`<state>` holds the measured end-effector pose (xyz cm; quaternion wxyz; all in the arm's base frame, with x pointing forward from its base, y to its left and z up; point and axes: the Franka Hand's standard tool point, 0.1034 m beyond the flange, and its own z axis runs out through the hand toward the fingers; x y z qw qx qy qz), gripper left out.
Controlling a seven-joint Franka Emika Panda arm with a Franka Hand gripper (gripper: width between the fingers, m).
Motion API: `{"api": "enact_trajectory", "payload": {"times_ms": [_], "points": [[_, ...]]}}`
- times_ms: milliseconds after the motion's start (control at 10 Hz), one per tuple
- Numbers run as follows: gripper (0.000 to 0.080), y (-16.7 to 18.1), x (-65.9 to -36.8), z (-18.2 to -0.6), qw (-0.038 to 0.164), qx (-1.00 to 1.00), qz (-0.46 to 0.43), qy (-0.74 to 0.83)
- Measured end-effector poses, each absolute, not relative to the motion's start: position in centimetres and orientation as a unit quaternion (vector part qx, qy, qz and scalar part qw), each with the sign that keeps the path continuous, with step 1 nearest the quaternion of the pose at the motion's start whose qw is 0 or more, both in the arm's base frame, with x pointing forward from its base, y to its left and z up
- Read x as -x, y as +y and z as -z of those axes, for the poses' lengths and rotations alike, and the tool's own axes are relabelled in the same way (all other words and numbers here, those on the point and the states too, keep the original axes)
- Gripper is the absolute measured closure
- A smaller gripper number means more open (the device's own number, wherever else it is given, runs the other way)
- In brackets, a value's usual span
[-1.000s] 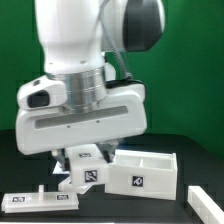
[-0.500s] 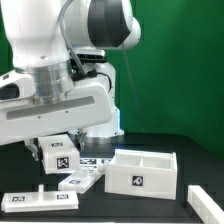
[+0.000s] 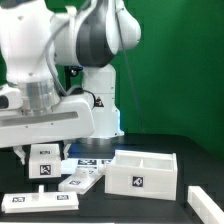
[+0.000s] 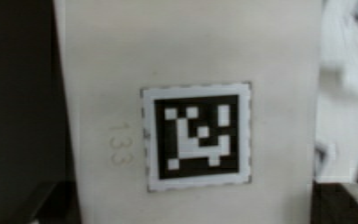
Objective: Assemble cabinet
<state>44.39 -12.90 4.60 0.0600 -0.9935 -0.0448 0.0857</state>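
The cabinet box (image 3: 140, 172), white with an inner divider and a tag on its front, stands open-topped on the black table right of centre. My gripper (image 3: 41, 160) is low at the exterior view's left, shut on a white tagged panel (image 3: 43, 166) held just above the table. In the wrist view this panel (image 4: 185, 70) fills the frame, its tag facing the camera, and the fingers show only as dark edges. Another tagged white panel (image 3: 82, 179) lies flat between the gripper and the box.
A long flat white piece with tags (image 3: 40, 202) lies at the front left. A white block (image 3: 205, 200) sits at the front right. The marker board (image 3: 97, 163) lies by the robot base, behind the panels.
The arm has swung toward the exterior view's left, carrying the tagged panel away from the box. The box and the flat panel have not moved.
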Motion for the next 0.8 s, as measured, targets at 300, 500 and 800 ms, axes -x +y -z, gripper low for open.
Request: {"api": "enact_trajectory", "payload": {"times_ms": [300, 500, 800], "points": [[0.0239, -12.9, -44.8, -4.6, 0.065, 0.992, -0.09, -0.055], [0.0239, -14.3, -43.3, -2.6, 0.056, 0.993, -0.084, -0.065], [0.0239, -14.8, -43.5, -2.2, 0.055, 0.993, -0.085, -0.064]]}}
